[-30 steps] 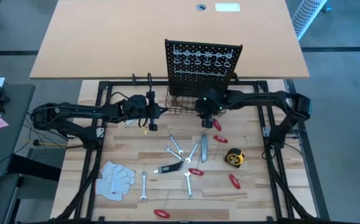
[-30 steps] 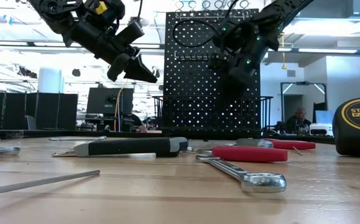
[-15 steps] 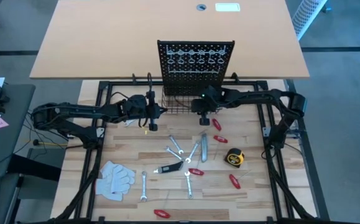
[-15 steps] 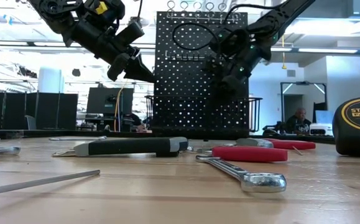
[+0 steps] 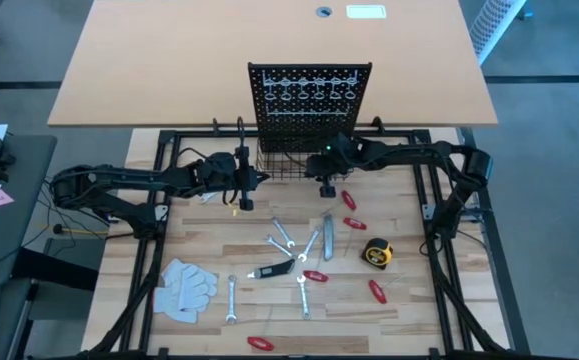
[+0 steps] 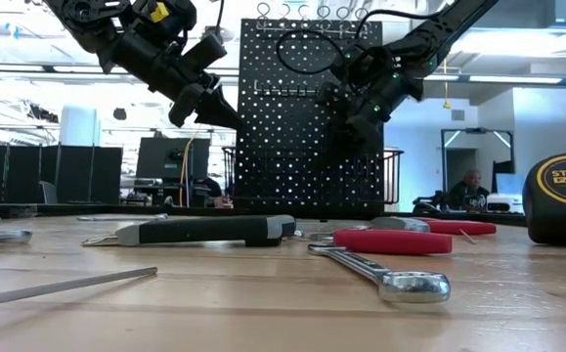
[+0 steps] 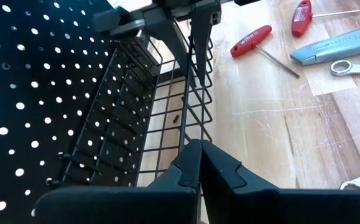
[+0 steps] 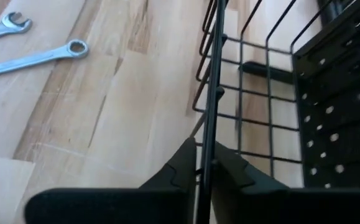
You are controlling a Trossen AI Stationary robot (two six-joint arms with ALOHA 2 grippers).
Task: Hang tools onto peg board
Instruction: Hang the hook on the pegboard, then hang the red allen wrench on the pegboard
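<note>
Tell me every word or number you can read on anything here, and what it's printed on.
"STANLEY", partly cut off at the picture's edge, with "FATMAX" and "25" below it: on the yellow-black tape measure.
"wiha": on the handle of the red screwdriver.
White label on the far tabletop: too small to read.
Nothing else legible.

High view: camera overhead, facing down at a slant on the whole desk [image 5: 399, 310], with the peg board [image 5: 309, 95] near centre. Low view: camera at desk height, facing level toward the peg board [image 6: 307, 117] and the room behind. Left wrist view: close beside the peg board's wire basket [image 7: 167, 118], looking past its own fingers [image 7: 220, 171]. Right wrist view: closer still, against the basket [image 8: 254, 81]. All four views share the peg board and basket.
</note>
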